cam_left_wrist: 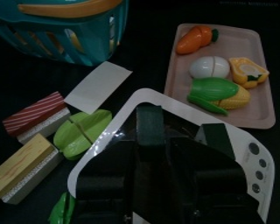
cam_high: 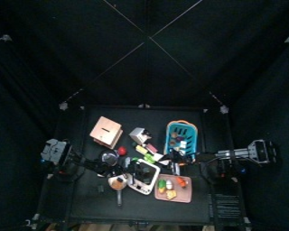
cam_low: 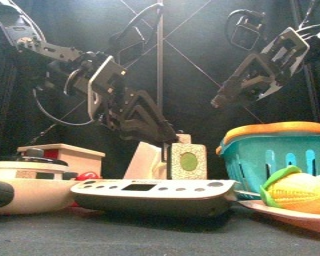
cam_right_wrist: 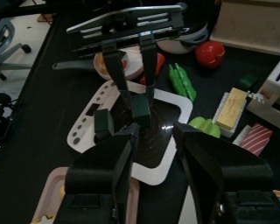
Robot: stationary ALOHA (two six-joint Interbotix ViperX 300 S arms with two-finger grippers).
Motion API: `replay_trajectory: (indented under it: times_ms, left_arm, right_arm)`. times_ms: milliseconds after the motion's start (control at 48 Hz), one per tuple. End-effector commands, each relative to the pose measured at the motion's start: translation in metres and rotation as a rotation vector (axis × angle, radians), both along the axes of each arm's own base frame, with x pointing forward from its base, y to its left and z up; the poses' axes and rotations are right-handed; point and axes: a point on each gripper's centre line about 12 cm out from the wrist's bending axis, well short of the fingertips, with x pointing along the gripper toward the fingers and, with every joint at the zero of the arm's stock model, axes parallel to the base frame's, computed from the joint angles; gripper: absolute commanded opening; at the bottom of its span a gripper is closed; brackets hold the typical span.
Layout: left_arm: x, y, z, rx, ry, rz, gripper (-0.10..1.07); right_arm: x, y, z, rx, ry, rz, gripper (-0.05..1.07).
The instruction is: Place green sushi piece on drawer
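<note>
**Green sushi piece not yet picked up; drawer top bare**

Green sushi piece [cam_left_wrist: 81, 133] lies on the table among the other toy foods. Nothing grips it, so the whole job of lifting, carrying and setting down is left, as far as these views show.

The drawer [cam_high: 107, 131] sits at the left of the table, well apart from the sushi, and no food shows on its top from above.

Next to the right, the left gripper [cam_low: 163, 128] hangs low over the white flat tray [cam_left_wrist: 241, 149]. Its jaws are spread and nothing shows between them. From the front it is just above and beside the green sushi piece, which stands behind the tray. I cannot tell whether a jaw touches it. My reading is that the arm is in its approach, close to the grasp but not there.

Around the sushi lie a red-striped piece [cam_left_wrist: 35, 112] and a yellow block [cam_left_wrist: 24, 166], near enough that a closing jaw could nudge them.

Further right stand the blue basket [cam_low: 276, 160] and the pink tray [cam_left_wrist: 178, 83] of toy vegetables, neither involved.

At the far right, the right gripper [cam_right_wrist: 157, 149] is held up off the table with its jaws apart and empty, resting.
</note>
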Motion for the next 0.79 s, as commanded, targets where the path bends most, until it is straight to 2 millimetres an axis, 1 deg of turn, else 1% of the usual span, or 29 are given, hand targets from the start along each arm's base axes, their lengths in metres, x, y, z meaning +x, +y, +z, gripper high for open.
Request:
replay_trajectory:
  times_ms: [0,62,146,292,333,417,458,562,583,646,771]
  left_arm:
    - [0.002,0.005,0.011,-0.003,-0.044,0.027,0.56]
    - [-0.002,0.007,0.012,0.000,-0.057,0.045,0.55]
    - [-0.010,0.013,0.025,0.001,-0.101,0.072,0.55]
    - [-0.040,0.027,0.058,-0.024,-0.188,0.121,0.55]
    - [-0.052,0.032,0.067,-0.041,-0.210,0.140,0.55]
    - [-0.069,0.040,0.077,-0.061,-0.241,0.171,0.55]
    - [-0.081,0.048,0.084,-0.069,-0.263,0.196,0.55]
    - [-0.104,0.065,0.091,-0.070,-0.299,0.247,0.55]
    - [-0.111,0.072,0.091,-0.069,-0.306,0.266,0.55]
    - [-0.124,0.085,0.093,-0.065,-0.323,0.312,0.55]
    - [-0.150,0.113,0.090,-0.049,-0.335,0.419,0.55]
  right_arm:
    - [0.001,-0.001,0.006,0.002,-0.021,-0.003,0.76]
    - [0.001,-0.001,0.006,0.002,-0.021,-0.003,0.76]
    - [0.001,-0.001,0.006,0.001,-0.021,-0.002,0.76]
    - [0.001,-0.002,0.005,-0.003,-0.017,-0.004,0.76]
    - [0.001,-0.002,0.005,-0.003,-0.017,-0.005,0.76]
    - [0.001,-0.002,0.004,-0.002,-0.015,-0.006,0.76]
    - [0.002,-0.003,0.004,-0.002,-0.015,-0.007,0.76]
    - [0.002,-0.002,0.004,-0.002,-0.015,-0.006,0.76]
    - [0.002,-0.003,0.004,-0.002,-0.015,-0.007,0.76]
    - [0.002,-0.002,0.004,-0.002,-0.015,-0.006,0.76]
    - [0.002,-0.003,0.004,-0.001,-0.014,-0.007,0.76]
